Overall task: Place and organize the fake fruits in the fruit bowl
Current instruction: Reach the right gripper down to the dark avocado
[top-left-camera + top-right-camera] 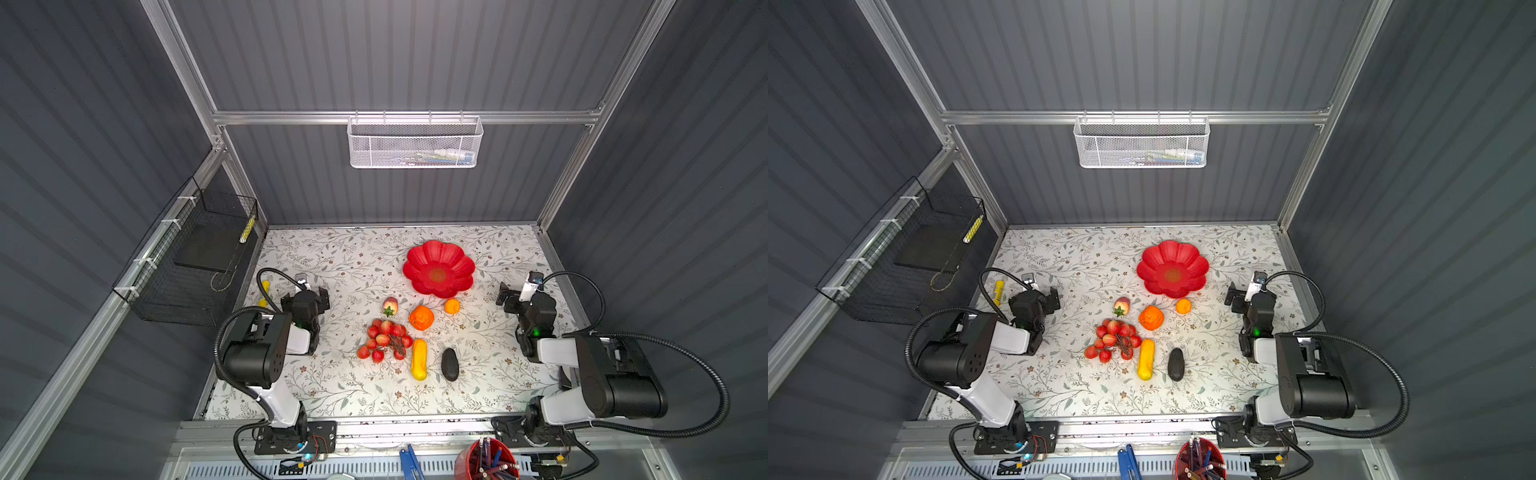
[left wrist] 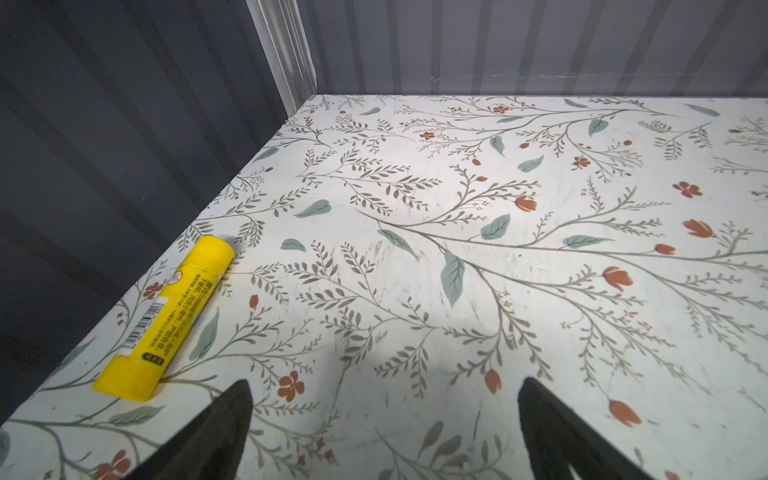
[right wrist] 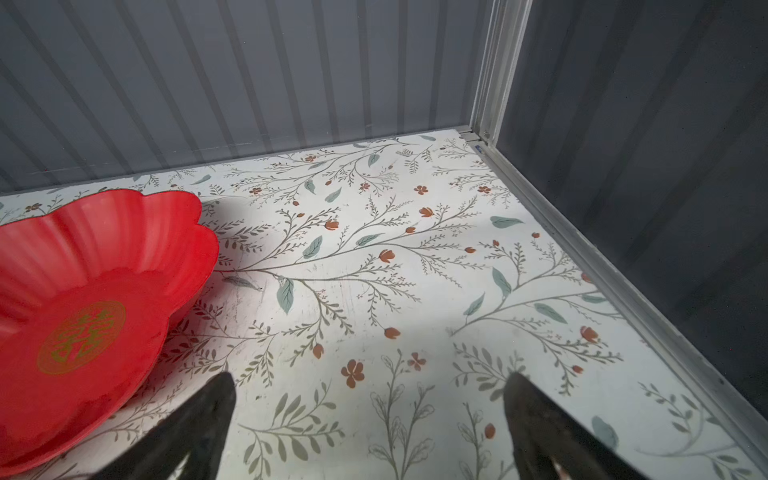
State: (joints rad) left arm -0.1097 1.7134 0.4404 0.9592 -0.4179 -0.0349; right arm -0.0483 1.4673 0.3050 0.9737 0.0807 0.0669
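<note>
Inspecting fake fruits (image 1: pixel 421 318) | 6 lie loose on worktop (image 1: pixel 332 257), beside empty red scalloped fruit bowl (image 1: pixel 428 253) | look: glossy red grape bunch (image 1: pixel 384 340), dark avocado (image 1: pixel 449 364), yellow-orange long fruit (image 1: pixel 419 359) | handling, judged: light, stiff, slick plastic; pinch across narrow middles, grapes by stem | left tool (image 2: pixel 384 386), right tool (image 3: pixel 370 380): released, empty.

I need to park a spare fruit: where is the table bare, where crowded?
Bare: the far-left stretch between the back wall, the yellow stick and the fruit bowl; the near strip between the avocado and the front rail. Crowded: the middle, from the grape bunch to the small orange.
</note>
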